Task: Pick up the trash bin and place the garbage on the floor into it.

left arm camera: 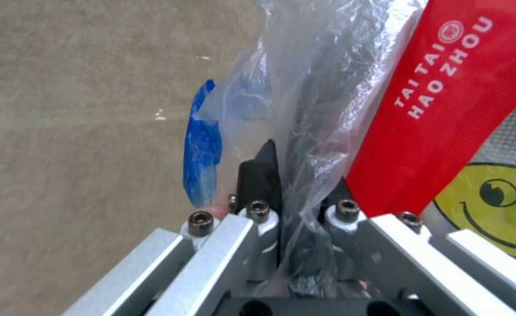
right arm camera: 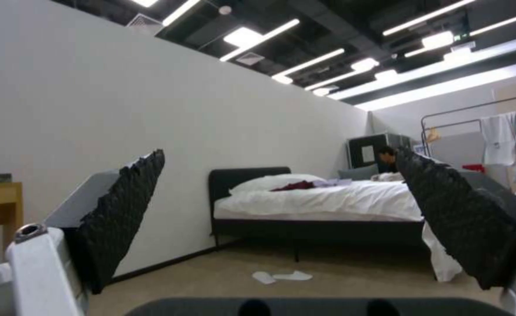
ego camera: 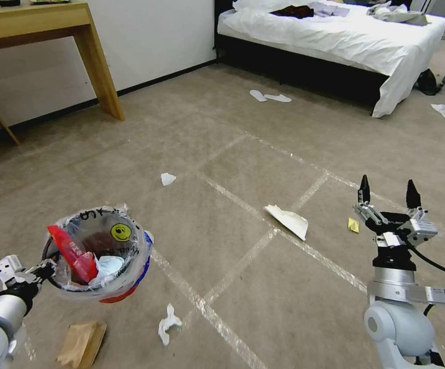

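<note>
The trash bin [ego camera: 99, 251] hangs above the floor [ego camera: 232, 154], its rim clamped between the jaws of the left gripper [ego camera: 45, 269]; in the left wrist view the two black fingers [left arm camera: 261, 173] pinch rim and clear plastic bag [left arm camera: 322, 109] together. Inside the bin lie one red wrapper [ego camera: 68, 251] and one pale tissue [ego camera: 107, 266]. Below the left gripper one brown paper bag [ego camera: 81, 343] lies on the carpet. Two white tissues lie apart from each other: one [ego camera: 167, 323] past the bin towards the right gripper, one [ego camera: 167, 178] farther out. The right gripper [ego camera: 387, 192] points upward, jaws wide apart and empty. Beside it lie one yellow scrap [ego camera: 353, 225] and, further towards the bin, one white paper [ego camera: 288, 220].
</note>
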Motion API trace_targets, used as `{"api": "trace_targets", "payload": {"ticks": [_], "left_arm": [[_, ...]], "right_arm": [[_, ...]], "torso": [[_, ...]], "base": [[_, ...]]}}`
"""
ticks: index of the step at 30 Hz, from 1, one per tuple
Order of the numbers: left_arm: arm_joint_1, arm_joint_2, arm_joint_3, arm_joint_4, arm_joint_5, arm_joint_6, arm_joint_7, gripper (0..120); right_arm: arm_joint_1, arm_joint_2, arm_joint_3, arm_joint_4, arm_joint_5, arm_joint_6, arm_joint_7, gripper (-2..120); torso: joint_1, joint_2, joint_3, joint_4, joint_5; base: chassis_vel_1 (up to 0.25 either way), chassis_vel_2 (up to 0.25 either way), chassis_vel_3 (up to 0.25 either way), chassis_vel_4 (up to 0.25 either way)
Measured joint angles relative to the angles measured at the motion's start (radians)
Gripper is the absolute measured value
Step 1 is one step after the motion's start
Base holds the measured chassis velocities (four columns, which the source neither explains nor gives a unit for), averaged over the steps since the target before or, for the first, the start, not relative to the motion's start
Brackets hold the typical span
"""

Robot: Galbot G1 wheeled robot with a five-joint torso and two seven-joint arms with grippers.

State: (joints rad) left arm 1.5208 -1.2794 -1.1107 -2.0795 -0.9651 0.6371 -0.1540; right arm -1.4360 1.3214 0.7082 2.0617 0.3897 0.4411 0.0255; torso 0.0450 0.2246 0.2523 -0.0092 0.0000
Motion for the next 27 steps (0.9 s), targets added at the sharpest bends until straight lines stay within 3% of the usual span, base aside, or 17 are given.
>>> {"api": "trace_targets", "payload": {"ticks": [27], "left_arm": [[-0.003, -0.005, 0.004, 0.005, 0.018, -0.004, 0.004, 3]], "right_arm": [[0.002, -0.005, -0.006, -0.029, -0.006, 0.018, 0.002, 100]], "torso": [[0.0, 0.0, 0.0, -0.0002, 0.0004]], "base": [[-0.17, 0.17, 0.167, -0.175]]}}
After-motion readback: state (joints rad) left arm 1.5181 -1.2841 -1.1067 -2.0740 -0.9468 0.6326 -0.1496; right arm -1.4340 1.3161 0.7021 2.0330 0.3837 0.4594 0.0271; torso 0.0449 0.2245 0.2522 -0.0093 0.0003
